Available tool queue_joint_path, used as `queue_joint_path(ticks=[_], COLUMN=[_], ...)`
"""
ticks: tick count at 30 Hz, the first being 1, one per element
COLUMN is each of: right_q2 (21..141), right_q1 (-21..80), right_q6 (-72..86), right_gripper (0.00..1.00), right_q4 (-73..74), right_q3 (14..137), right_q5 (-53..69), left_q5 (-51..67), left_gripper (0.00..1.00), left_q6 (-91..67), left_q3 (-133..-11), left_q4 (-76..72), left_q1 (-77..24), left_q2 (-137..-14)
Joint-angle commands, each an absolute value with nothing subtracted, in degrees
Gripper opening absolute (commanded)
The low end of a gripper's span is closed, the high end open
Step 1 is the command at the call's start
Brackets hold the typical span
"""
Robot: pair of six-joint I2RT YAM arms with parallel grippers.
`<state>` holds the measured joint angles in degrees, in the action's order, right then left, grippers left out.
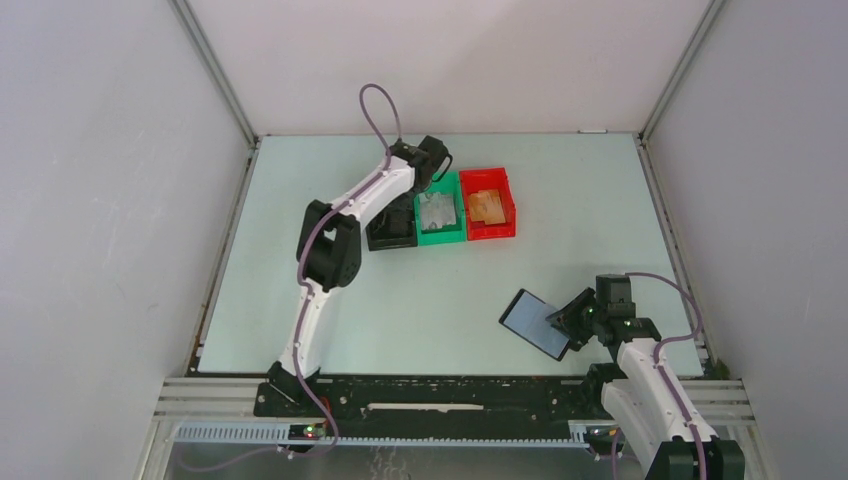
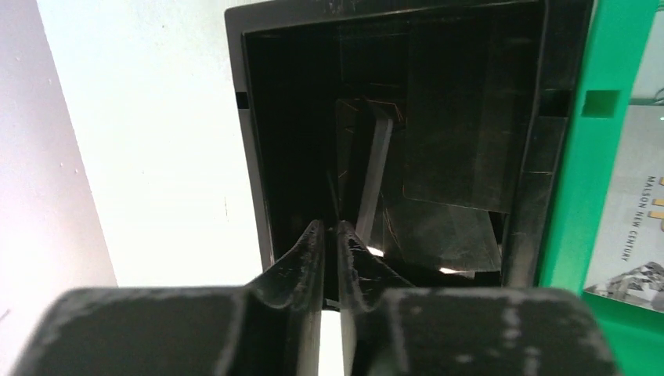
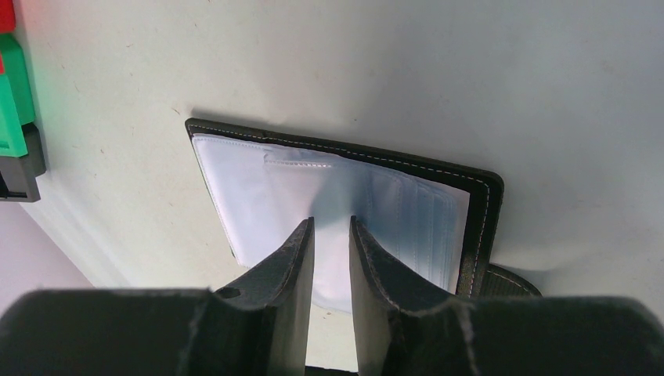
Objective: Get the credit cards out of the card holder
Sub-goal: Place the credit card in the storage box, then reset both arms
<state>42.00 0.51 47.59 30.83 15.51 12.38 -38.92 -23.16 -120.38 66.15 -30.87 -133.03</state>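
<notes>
Card holder (image 3: 258, 180) check: right gripper (image 3: 330, 222) narrowed over its clear sleeve, can't tell if pinching, lying open on the table (image 3: 470, 78) near the right arm. Could drag the whole case along instead of freeing a card. Left gripper (image 2: 330, 227) nearly closed down in the black bin (image 2: 254, 157), can't tell if holding anything.

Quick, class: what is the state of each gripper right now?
Left gripper: closed over the black bin; contents cannot be told.
Right gripper: part open over the card holder.

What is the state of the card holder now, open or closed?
Open. The right wrist view shows the card holder spread, its clear inner sleeves exposed inside a stitched black border.
</notes>
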Motion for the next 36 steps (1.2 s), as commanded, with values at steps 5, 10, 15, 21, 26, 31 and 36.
queue_joint_path(ticks=[5, 10, 15, 21, 26, 31, 36], right_q2=[41.9, 41.5, 39.4, 35.6, 35.6, 35.3, 33.4], right_q1=[0.4, 0.4, 0.4, 0.4, 0.7, 1.0, 1.2], right_q6=[46.2, 46.3, 46.2, 46.9, 48.1, 48.1, 48.6], right_gripper=[0.32, 0.32, 0.32, 0.32, 0.32, 0.40, 0.69], right_q4=[31.4, 31.6, 33.5, 36.1, 37.6, 40.6, 44.5], right_q3=[16.7, 16.7, 16.9, 17.4, 18.5, 21.2, 24.8], right_q5=[12.2, 12.4, 11.6, 9.8, 7.0, 4.3, 1.6], left_q5=[-40.7, -40.5, -37.3, -20.1, -5.7, 1.6, 4.2], left_gripper=[0.39, 0.41, 0.40, 0.40, 0.39, 0.38, 0.38], left_q6=[-23.5, -23.3, -23.7, -21.9, -24.5, -26.3, -26.2], left_q3=[-124.9, -125.9, -122.8, -101.4, -91.0, -85.6, -81.9], left_q4=[66.9, 67.9, 67.5, 52.8, 45.5, 41.4, 39.8], left_q1=[-32.2, -33.1, -34.3, -36.8, -39.9, -43.0, -46.0], left_q2=[-130.4, -128.0, -118.9, -100.4, -95.9, -96.7, -95.5])
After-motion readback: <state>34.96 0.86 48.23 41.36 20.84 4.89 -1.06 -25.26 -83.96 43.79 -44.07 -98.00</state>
